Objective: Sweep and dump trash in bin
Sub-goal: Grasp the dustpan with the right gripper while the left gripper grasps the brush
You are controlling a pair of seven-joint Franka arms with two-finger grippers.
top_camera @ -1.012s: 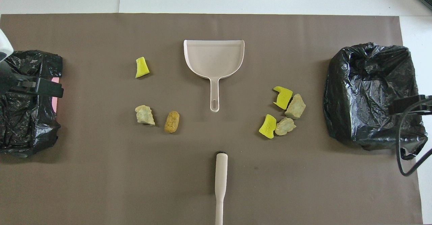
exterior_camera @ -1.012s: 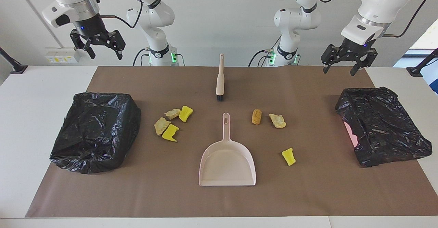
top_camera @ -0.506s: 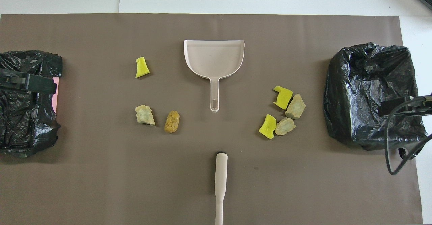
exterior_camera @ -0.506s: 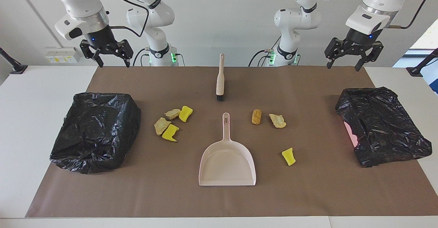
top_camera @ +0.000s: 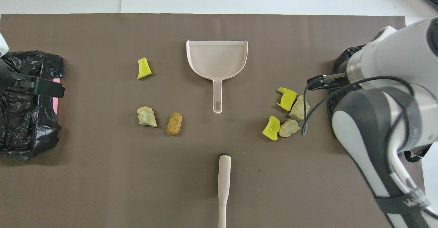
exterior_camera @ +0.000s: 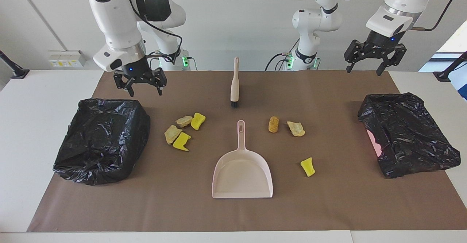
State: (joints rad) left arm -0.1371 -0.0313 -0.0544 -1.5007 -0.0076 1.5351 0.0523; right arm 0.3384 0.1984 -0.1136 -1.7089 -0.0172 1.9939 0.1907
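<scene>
Seven lumps of trash lie on the brown mat (exterior_camera: 328,206) that covers the worktop (exterior_camera: 43,89), all clear of the dustpan (exterior_camera: 242,175), which sits mid-mat with its handle toward the robots. Four lumps cluster (exterior_camera: 182,130) (top_camera: 286,113) beside the dustpan toward the right arm's end: two yellow, two beige, touching or almost touching one another. Toward the left arm's end, the brown lump (exterior_camera: 273,124) (top_camera: 174,123) and a beige lump (exterior_camera: 296,128) (top_camera: 147,116) lie just beside each other, level with the handle's tip, and a lone yellow lump (exterior_camera: 308,166) (top_camera: 144,68) lies beside the pan's body, well apart from them. A brush (exterior_camera: 235,86) (top_camera: 223,187) lies nearer to the robots than the dustpan, in line with its handle, bristles toward it. Two bins in black bags stand well apart from the dustpan: one bin (exterior_camera: 102,139) (top_camera: 345,67) at the right arm's end, the other bin (exterior_camera: 406,133) (top_camera: 29,118) at the left arm's end, with pink showing at its rim. The right gripper (exterior_camera: 140,88) hangs over the mat by the dustpan side of its bin, fingers spread and holding nothing. The left gripper (exterior_camera: 367,66) is up in the air near its bin, fingers spread wide, empty.
</scene>
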